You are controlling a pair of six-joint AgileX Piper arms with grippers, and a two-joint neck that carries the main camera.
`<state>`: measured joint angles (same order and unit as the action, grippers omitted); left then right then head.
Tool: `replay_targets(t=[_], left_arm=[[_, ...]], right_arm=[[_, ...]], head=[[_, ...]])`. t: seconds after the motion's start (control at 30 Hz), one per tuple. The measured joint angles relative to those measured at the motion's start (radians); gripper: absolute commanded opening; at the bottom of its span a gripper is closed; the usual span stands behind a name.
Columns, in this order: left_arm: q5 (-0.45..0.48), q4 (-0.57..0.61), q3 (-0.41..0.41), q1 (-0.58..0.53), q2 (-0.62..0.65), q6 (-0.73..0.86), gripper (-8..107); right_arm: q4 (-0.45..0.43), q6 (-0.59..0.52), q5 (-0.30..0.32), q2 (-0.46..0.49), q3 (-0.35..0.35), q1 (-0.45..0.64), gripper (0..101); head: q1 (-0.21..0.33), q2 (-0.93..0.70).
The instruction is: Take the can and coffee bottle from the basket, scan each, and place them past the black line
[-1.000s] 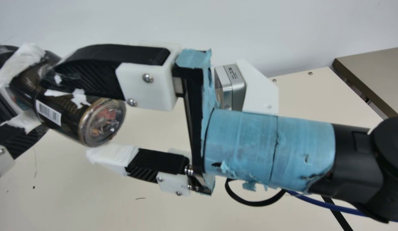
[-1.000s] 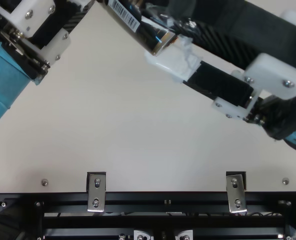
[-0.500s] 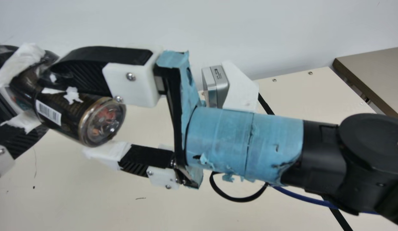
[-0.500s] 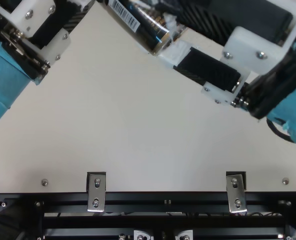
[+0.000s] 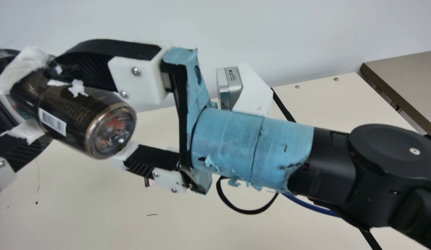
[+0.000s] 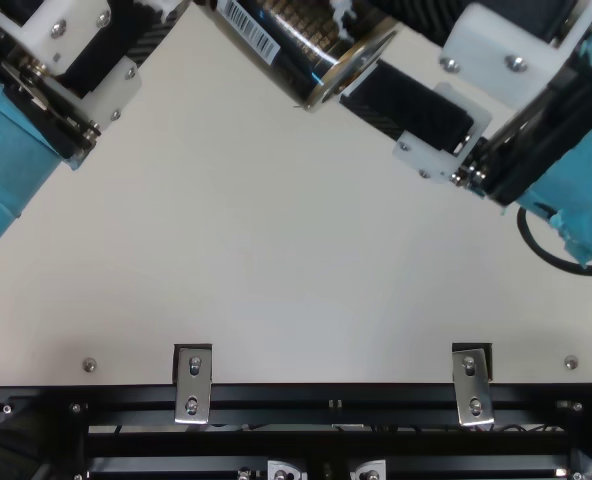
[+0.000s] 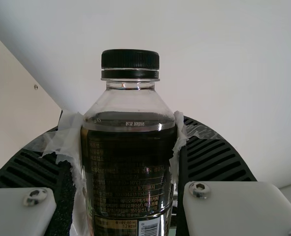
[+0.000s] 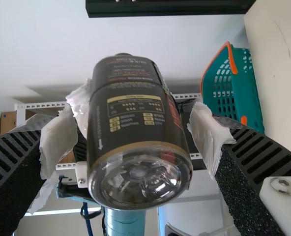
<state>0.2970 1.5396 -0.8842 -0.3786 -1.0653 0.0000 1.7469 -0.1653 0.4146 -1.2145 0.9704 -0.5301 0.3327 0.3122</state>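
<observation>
The dark plastic coffee bottle (image 5: 67,104) looks full, or close to it, so it will probably feel fairly heavy, with its weight shifting a little as the liquid moves. The wall should give under a hard squeeze yet spring back, and the smooth label could turn or slip in a loose hold. The best place to take it is the straight, firm part of the body just above the base, clear of the barcode (image 5: 53,122).

It has a black ribbed screw cap (image 7: 130,59), a clear sloping shoulder, a black-brown label with fine gold print, a gold band low down and a clear, moulded base (image 5: 113,130).

The bottle is up off the cream table (image 6: 246,250), on a slant, clamped around its upper body by the left gripper (image 7: 129,129), whose tips are wrapped in torn white padding. The right gripper (image 8: 135,135) stands wide, its two tips on either side of the bottle's lower part; it appears not to touch, though the main view makes that gap hard to judge. A handover looks likely, before scanning and placing past the black line (image 5: 284,106). The teal basket with an orange rim (image 8: 256,93) shows in the right wrist view.
</observation>
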Motion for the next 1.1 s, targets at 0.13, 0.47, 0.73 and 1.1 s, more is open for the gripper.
replay_targets(t=[0.13, 0.47, 0.73, 1.1], left_arm=[[0.0, 0.0, 0.0, 0.0, 0.0, 0.0, 10], [0.0, 0.0, 0.0, 0.0, 0.0, 0.0, 10], [0.0, 0.0, 0.0, 0.0, 0.0, 0.0, 10], [0.0, 0.0, 0.0, 0.0, 0.0, 0.0, 90]], right_arm=[[0.002, 0.001, -0.001, 0.0, 0.0, 0.0, 101], [0.0, 0.001, -0.002, 0.0, 0.0, 0.0, 101], [-0.001, 0.001, -0.002, 0.0, 0.0, 0.0, 0], [-0.001, 0.001, -0.002, 0.0, 0.0, 0.0, 0]], head=[[0.0, 0.0], [0.0, 0.0], [0.0, 0.0], [0.0, 0.0]])
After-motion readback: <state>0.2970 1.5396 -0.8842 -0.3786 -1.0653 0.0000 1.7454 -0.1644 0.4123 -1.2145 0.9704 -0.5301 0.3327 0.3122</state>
